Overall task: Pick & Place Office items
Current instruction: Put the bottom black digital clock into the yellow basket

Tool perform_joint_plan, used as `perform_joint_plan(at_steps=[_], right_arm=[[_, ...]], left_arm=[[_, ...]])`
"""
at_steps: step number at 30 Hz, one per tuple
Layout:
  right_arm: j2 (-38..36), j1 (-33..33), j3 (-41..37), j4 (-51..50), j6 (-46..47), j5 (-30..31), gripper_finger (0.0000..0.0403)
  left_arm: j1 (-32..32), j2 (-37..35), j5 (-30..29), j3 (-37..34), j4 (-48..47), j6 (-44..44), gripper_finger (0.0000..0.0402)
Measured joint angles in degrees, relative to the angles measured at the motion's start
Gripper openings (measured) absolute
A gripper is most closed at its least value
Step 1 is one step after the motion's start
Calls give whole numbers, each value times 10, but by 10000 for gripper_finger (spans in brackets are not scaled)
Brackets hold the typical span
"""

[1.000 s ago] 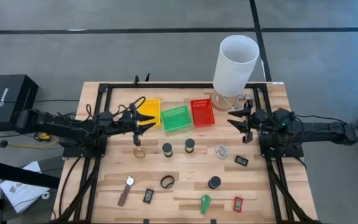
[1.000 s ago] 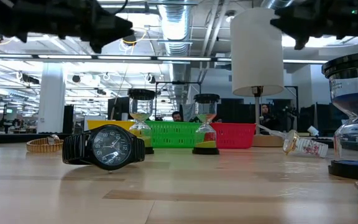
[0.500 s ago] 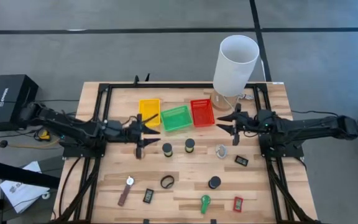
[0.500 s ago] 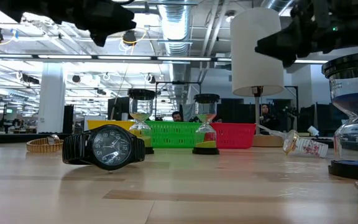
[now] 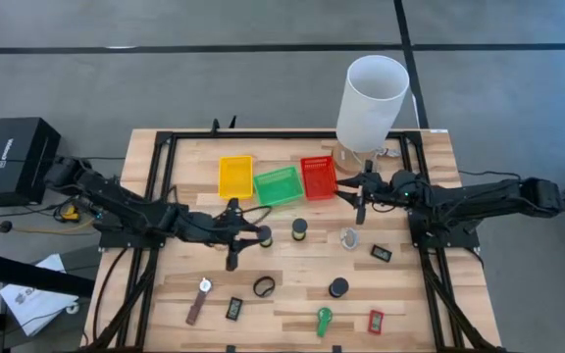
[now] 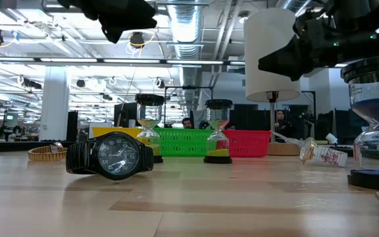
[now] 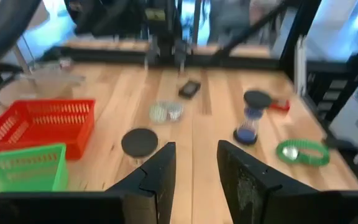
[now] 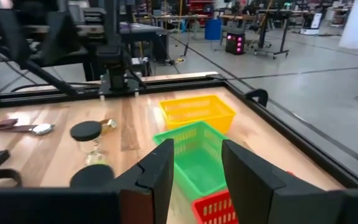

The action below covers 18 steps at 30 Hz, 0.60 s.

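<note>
The office items lie loose on the wooden table. They include three hourglasses (image 5: 264,236) (image 5: 299,229) (image 5: 338,287), a black watch (image 5: 264,286), a brown-strap watch (image 5: 200,299), black rectangles (image 5: 381,253) (image 5: 235,309), a red rectangle (image 5: 376,322), a green-strap watch (image 5: 324,319) and a small clear item (image 5: 349,236). A tan bracelet (image 6: 47,153) shows in the low view and the right wrist view. My left gripper (image 5: 251,233) hangs open above the table beside the left hourglass. My right gripper (image 5: 355,194) is open in the air next to the red tray (image 5: 319,176).
Yellow tray (image 5: 234,175), green tray (image 5: 279,185) and the red tray sit in a row at the far middle. A tall white cylinder (image 5: 371,102) stands at the far right. A black frame (image 5: 155,176) borders the table.
My left gripper has travelled from the yellow tray toward the table's right and near edge, ending by the left hourglass. My right gripper has moved toward the table's left, close to the red tray. Both stayed open; no item has moved.
</note>
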Motion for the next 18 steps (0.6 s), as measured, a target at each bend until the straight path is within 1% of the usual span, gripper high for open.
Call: perform_joint_plan(at_steps=[4,8,12,15,18], right_arm=[[13,-16,0,6,0,0,127],[28,-30,0,6,0,0,127],[43,-41,0,5,1,0,127],[56,-44,0,4,1,0,127],[73,-43,0,1,1,0,127]], left_arm=[[0,36,1,93,-174,-94,113],[-2,85,39,180,-345,-218,113],[-7,143,120,246,-467,-323,113],[-10,182,197,273,-504,-406,113],[-17,207,272,277,-508,-500,113]])
